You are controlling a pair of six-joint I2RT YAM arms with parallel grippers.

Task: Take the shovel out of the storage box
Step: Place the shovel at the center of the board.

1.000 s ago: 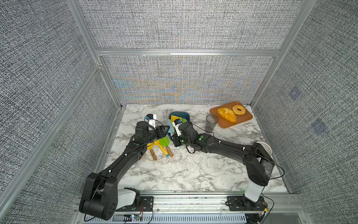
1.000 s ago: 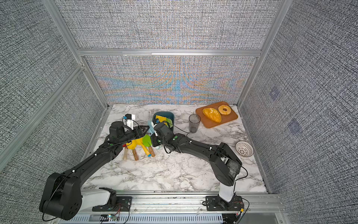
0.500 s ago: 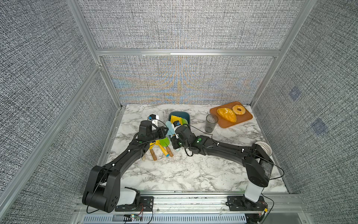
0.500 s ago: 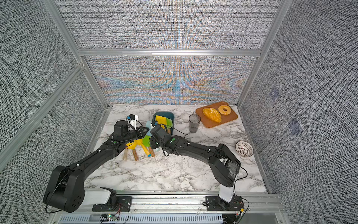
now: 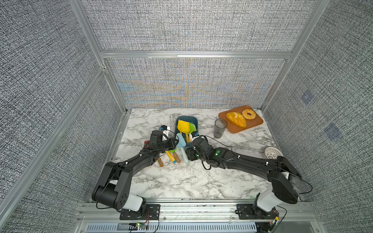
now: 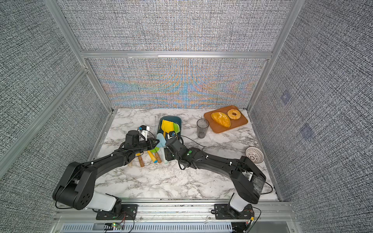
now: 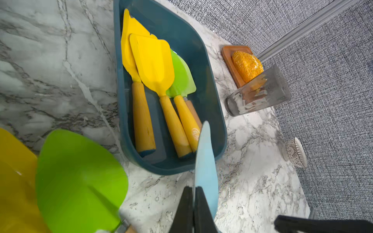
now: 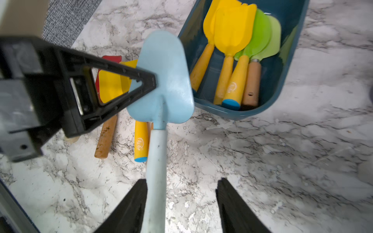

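Pale-blue shovel (image 8: 163, 80) is outside the storage box (image 8: 262, 109), just off its near end, over the marble table (image 8: 282, 161). L gripper (image 7: 193, 188): fingers pressed together, pinching the blade edge. R gripper (image 8: 181, 181): jaws spread, w/ the handle against one finger and the other clear. Box holds yellow & green shovels (image 7: 153, 60). Loose shovels (image 8: 141, 141) lie on the table nearby.

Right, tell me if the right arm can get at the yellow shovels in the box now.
Probably, though not straight away. The right end effector is open close to the box, but between its jaws lies the blue shovel, clamped by the left end effector.
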